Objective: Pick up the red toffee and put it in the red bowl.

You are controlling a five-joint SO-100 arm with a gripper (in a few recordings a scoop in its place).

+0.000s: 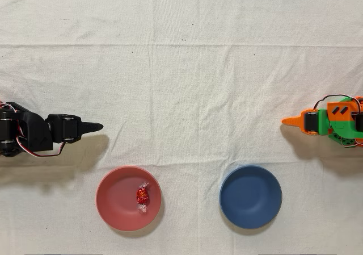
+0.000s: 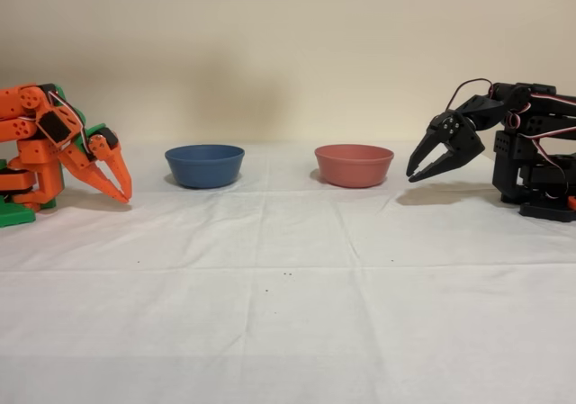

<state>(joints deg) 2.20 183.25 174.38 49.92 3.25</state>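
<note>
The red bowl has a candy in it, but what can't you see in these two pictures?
- The red toffee: in the fixed view the red bowl's wall hides it.
- Inside of the blue bowl: its own wall hides it in the fixed view.
- The black arm's base: cut off by the left edge in the overhead view.
- The gripper: its fingers overlap from overhead, so the gap is hidden there.

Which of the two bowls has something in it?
The red bowl, the one nearer the black arm's claw. A red toffee lies inside it, while the blue bowl holds nothing.
</note>
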